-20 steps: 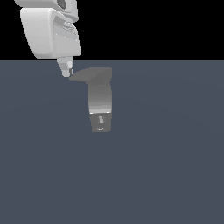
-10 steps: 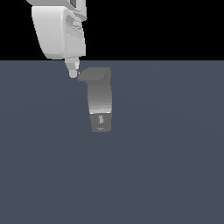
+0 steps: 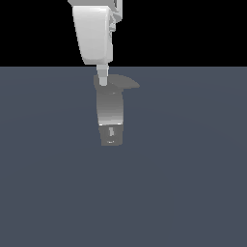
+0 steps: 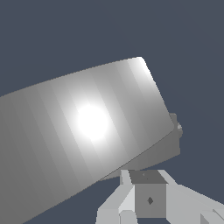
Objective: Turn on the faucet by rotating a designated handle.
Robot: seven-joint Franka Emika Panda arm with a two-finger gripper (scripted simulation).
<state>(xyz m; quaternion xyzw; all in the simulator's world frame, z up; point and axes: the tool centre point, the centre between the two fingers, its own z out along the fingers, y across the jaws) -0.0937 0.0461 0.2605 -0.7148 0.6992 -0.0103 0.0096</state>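
- Above the faucet (image 3: 111,113), white gripper (image 3: 102,82) hanging straight down, tip at the column's top; jaw spacing impossible to tell.
- All around, open dark blue-grey floor (image 3: 193,183), black beyond its far edge.
- Upright column standing mid-floor, handle (image 3: 126,84) tapering toward the exterior view's right.

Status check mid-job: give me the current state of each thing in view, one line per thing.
faucet: upright on its darker base block.
handle: on top of the column, pointing toward the exterior view's right.
gripper: tip down at the handle's inner end; contact and open or shut state cannot be told.
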